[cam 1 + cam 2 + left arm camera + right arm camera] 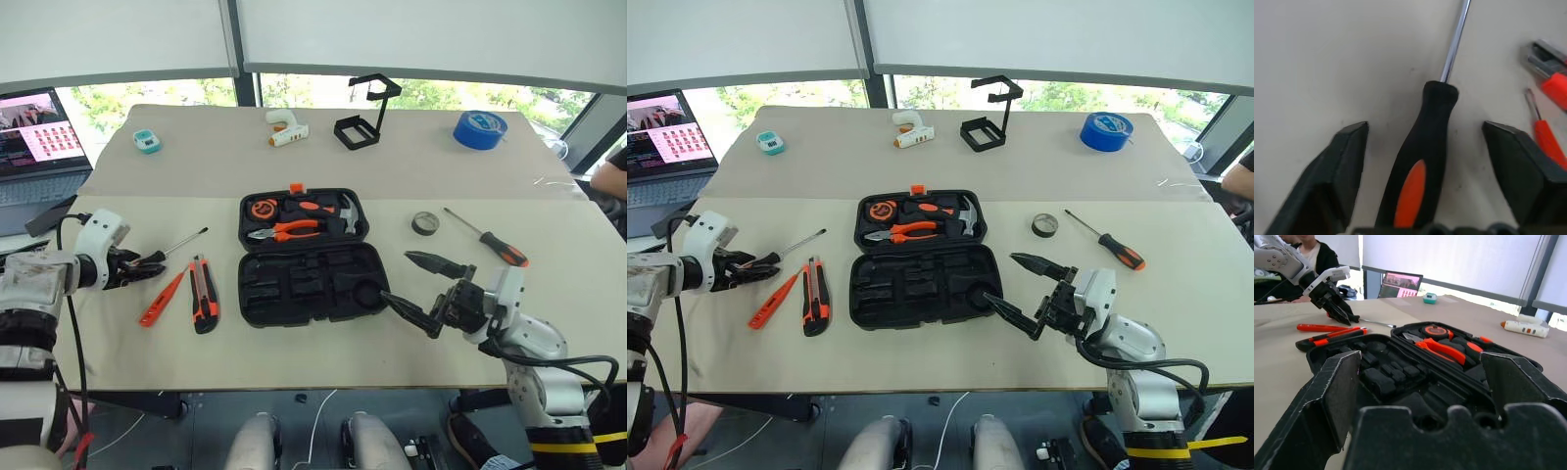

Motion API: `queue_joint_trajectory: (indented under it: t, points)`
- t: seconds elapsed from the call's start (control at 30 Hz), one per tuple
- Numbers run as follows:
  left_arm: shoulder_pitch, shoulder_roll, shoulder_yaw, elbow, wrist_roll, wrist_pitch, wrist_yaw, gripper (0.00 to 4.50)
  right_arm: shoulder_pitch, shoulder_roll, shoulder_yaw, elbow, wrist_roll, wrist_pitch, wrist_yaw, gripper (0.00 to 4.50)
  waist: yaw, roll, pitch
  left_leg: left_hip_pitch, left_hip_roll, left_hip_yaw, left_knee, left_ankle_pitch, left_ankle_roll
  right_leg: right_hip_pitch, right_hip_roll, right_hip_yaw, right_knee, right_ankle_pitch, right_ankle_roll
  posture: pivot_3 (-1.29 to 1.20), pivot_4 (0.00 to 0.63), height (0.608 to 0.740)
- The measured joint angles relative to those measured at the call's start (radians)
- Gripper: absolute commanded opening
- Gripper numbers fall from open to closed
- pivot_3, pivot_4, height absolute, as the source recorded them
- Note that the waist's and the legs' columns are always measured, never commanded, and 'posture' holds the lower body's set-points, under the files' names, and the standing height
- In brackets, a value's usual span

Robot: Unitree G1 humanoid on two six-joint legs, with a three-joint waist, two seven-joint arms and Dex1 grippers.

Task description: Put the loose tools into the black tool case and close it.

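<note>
Where the left gripper [1425, 147] gapes astride it, untouched: black-handled screwdriver [1422, 161], orange inlay, bright shaft.

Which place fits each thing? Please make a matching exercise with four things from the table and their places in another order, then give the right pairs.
Things:
1. blue tape roll
2. utility knife
3. small dark tape roll
4. laptop

Places:
A. between the black tool case and a screwdriver
B. far right part of the table
C. beyond the table's left edge
D. left of the case, beside a thin orange tool

Pairs: 1-B, 2-D, 3-A, 4-C
</note>
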Motion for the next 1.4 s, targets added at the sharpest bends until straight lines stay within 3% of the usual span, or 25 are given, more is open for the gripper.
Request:
queue_joint_trajectory:
  t: [0.03,0.07,0.1,0.17,0.2,0.3,0.4,0.63,0.8,1.37,1.4]
  points:
    - [-0.003,0.0,-0.001,0.007,0.005,-0.005,-0.011,2.5,0.004,0.0,-0.002,-0.006,-0.001,-0.001,-0.004,4.5,0.0,0.0,0.0,0.0,0.0,0.0,0.0,0.0,0.0,0.0,0.0,0.0,0.0,0.0,0.0,0.0,0.15,0.74]
    - [-0.005,0.0,-0.001,0.015,0.01,-0.019,-0.036,1.78,0.015,0.0,-0.01,-0.016,-0.002,-0.002,-0.008,4.5,0.002,0.0,0.0,0.0,0.001,0.0,0.0,0.0,0.0,0.0,0.0,0.0,0.0,0.0,0.0,0.0,0.15,0.74]
    - [-0.005,0.0,-0.001,0.018,0.015,-0.025,-0.051,1.7,0.018,0.0,-0.012,-0.017,-0.004,-0.002,-0.011,4.5,0.002,0.0,0.0,0.0,0.001,0.0,0.001,0.0,0.0,0.0,-0.001,0.0,0.0,0.0,0.0,0.0,0.15,0.74]
    - [-0.005,0.0,0.001,0.022,0.016,-0.065,-0.102,0.96,0.029,0.0,-0.013,-0.025,-0.009,-0.002,-0.028,4.5,0.005,0.0,0.0,-0.001,0.001,0.0,0.001,0.0,0.0,0.0,-0.001,0.0,0.0,0.0,0.0,0.0,0.15,0.74]
    - [-0.005,-0.001,0.005,0.023,0.015,-0.087,-0.116,0.86,0.031,0.0,-0.014,-0.028,-0.01,-0.002,-0.03,4.5,0.006,0.0,0.0,-0.001,0.001,0.0,0.002,0.0,0.0,0.0,-0.001,0.0,0.0,0.0,0.0,0.0,0.15,0.74]
    - [-0.01,-0.025,0.066,-0.008,-0.021,-0.247,-0.191,0.86,0.037,-0.016,-0.025,-0.03,-0.015,-0.007,-0.033,4.5,0.011,-0.001,0.0,-0.004,0.002,-0.001,0.004,0.0,0.0,0.0,-0.002,-0.001,0.0,0.0,0.0,0.0,0.15,0.74]
    - [-0.044,-0.075,0.061,-0.174,-0.045,-0.342,-0.283,0.86,0.043,-0.057,-0.063,-0.019,-0.029,-0.023,-0.025,4.5,0.032,-0.001,0.0,-0.006,0.0,-0.001,0.009,0.0,0.0,0.001,-0.005,-0.003,0.0,0.001,0.002,0.0,0.15,0.74]
    - [-0.092,-0.206,-0.154,-0.473,0.053,-0.18,-0.279,0.86,0.027,-0.118,-0.095,0.046,-0.032,-0.036,0.018,4.5,0.02,0.0,0.0,-0.007,-0.001,0.0,0.015,-0.002,0.003,0.002,-0.001,0.001,0.0,0.003,0.005,0.0,0.15,0.74]
    - [-0.171,-0.321,-0.291,-0.458,0.197,-0.114,-0.17,0.86,0.02,-0.128,-0.098,0.043,-0.029,-0.031,0.015,4.5,0.014,0.0,0.001,-0.007,0.0,0.0,0.015,-0.002,0.003,0.001,0.002,0.001,0.0,0.003,0.004,0.0,0.15,0.74]
    - [-0.149,-0.334,-0.36,-0.464,0.291,-0.105,-0.177,0.86,0.064,-0.107,-0.095,-0.01,-0.028,-0.011,-0.03,4.5,0.014,0.0,0.001,-0.007,0.0,0.0,0.015,-0.002,0.003,0.001,0.001,0.002,0.0,0.003,0.004,0.0,0.15,0.74]
    - [-0.149,-0.338,-0.36,-0.464,0.291,-0.104,-0.173,1.36,0.064,-0.107,-0.094,-0.01,-0.028,-0.011,-0.031,4.5,0.015,0.0,0.001,-0.007,-0.001,0.0,0.015,-0.002,0.003,0.001,0.001,0.002,0.0,0.003,0.004,0.0,0.15,0.74]
